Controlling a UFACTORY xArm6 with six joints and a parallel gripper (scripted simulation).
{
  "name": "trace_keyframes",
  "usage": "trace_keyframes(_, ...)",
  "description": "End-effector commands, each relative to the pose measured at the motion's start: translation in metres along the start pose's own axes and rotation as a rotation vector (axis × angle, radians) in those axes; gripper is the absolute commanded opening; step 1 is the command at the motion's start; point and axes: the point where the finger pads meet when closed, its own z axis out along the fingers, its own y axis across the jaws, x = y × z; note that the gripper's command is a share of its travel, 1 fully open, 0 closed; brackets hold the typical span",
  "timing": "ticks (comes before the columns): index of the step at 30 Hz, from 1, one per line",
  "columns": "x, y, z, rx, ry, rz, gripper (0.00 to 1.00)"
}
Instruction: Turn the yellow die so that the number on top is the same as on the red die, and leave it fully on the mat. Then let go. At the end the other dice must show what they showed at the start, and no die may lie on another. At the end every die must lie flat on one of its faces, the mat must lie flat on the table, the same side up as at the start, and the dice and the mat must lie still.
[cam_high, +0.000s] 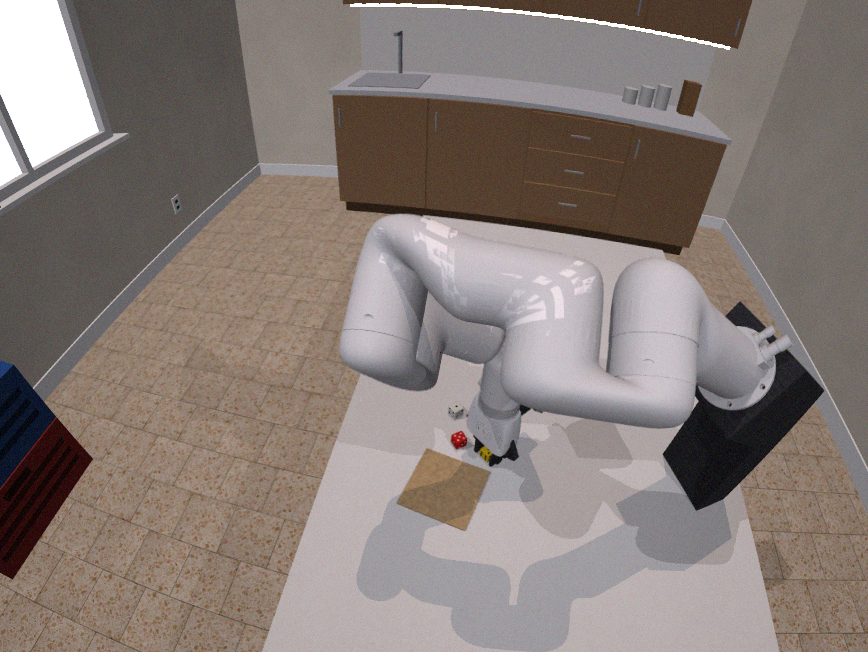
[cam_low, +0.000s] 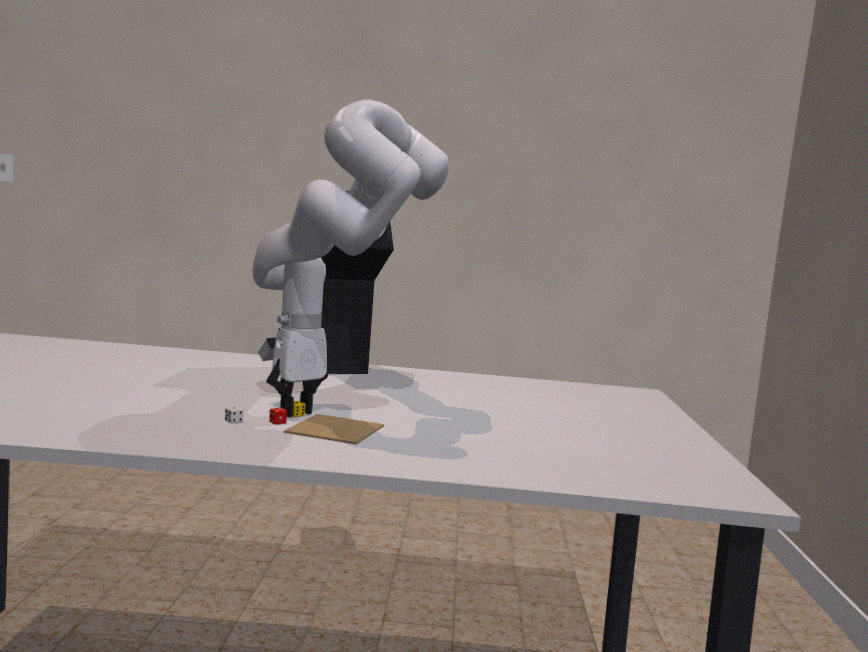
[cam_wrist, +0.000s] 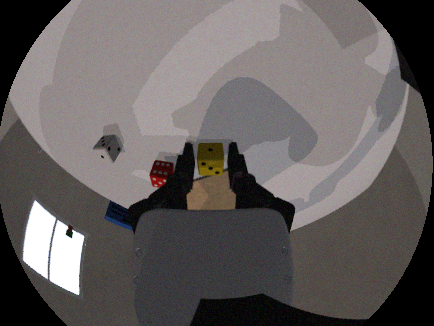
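The yellow die (cam_high: 485, 454) rests on the white table just past the far corner of the tan mat (cam_high: 444, 489), off the mat. My gripper (cam_low: 298, 405) points straight down over it. Its two black fingers stand partly open, one on each side of the die. In the wrist view the yellow die (cam_wrist: 211, 159) sits between the fingertips with a small gap on each side, and the two faces in view show one pip and three pips. The red die (cam_high: 458, 440) lies just left of the gripper, also off the mat. Its top number is too small to read.
A white die (cam_high: 455, 409) lies on the table beyond the red die, and it also shows in the side view (cam_low: 233, 415). The arm's black base block (cam_high: 743, 414) stands at the right side of the table. The mat (cam_low: 334, 428) lies flat.
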Motion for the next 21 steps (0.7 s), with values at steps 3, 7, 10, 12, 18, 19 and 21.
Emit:
trace_keyframes(3,0.0000,-0.0003,-0.0004,0.001,0.000,0.000,0.42)
trace_keyframes(7,0.0000,-0.0003,-0.0004,0.001,0.000,0.000,0.42)
trace_keyframes(10,0.0000,-0.0003,-0.0004,0.001,0.000,0.000,0.42)
trace_keyframes(12,0.0000,-0.0003,-0.0004,0.001,0.000,0.000,0.42)
trace_keyframes(18,0.0000,-0.0003,-0.0004,0.001,0.000,0.000,0.21)
trace_keyframes(19,0.0000,-0.0003,-0.0004,0.001,0.000,0.000,0.21)
trace_keyframes(21,0.0000,-0.0003,-0.0004,0.001,0.000,0.000,0.21)
